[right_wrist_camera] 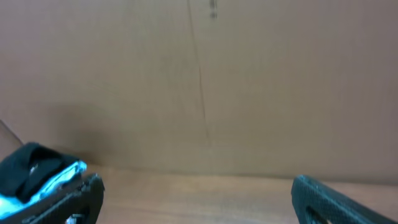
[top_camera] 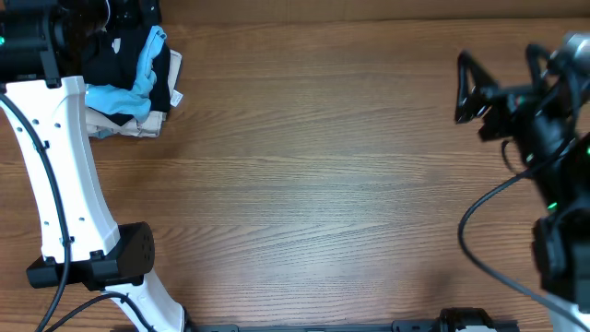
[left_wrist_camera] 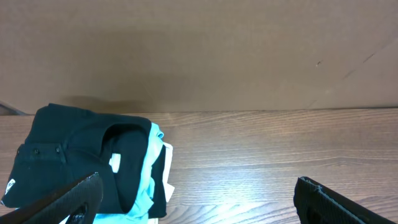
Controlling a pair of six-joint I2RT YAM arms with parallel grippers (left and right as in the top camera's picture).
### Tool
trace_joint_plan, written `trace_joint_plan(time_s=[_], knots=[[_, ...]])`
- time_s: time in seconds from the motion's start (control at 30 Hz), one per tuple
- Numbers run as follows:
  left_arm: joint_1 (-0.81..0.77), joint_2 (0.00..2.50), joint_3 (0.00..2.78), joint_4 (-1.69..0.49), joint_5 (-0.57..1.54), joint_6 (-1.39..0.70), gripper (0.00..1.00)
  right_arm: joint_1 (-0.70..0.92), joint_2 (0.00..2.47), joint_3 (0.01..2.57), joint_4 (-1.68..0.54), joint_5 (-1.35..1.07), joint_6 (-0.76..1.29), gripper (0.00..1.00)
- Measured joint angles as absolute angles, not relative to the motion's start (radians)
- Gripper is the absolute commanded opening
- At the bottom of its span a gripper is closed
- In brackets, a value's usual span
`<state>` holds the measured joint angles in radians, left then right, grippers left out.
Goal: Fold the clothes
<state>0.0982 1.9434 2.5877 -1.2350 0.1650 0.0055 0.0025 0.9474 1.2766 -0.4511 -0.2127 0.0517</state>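
Wooden table (top_camera: 313,184) fills overhead view; brown wall (left_wrist_camera: 217,56) stands behind it. Left arm (top_camera: 55,175) white, at left edge. Right arm (top_camera: 553,184) black, at right edge. Black shirt (left_wrist_camera: 68,155) lies at far left corner of table, bunched in one pile with light-blue garment (top_camera: 138,78) and beige garment (top_camera: 134,124). Left gripper (left_wrist_camera: 199,199) high above table, fingers wide apart, holding nothing. Right gripper (right_wrist_camera: 196,199) well apart from pile, fingers also wide apart, nothing between.

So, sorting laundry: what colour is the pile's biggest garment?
Plain black soft fabric shirt, clearest in left wrist view.
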Motion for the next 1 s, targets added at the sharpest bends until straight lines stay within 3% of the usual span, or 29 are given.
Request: trace_joint_plan(time_s=[0.5, 1.0], knots=[[0.098, 1.943, 2.588, -1.235, 0.165, 0.006, 1.0, 0.079, 0.585, 0.591, 0.287, -0.217, 0.052, 1.0], [0.098, 1.943, 2.587, -1.235, 0.165, 0.006, 1.0, 0.106, 0.371, 0.371, 0.39, -0.177, 0.052, 1.0]])
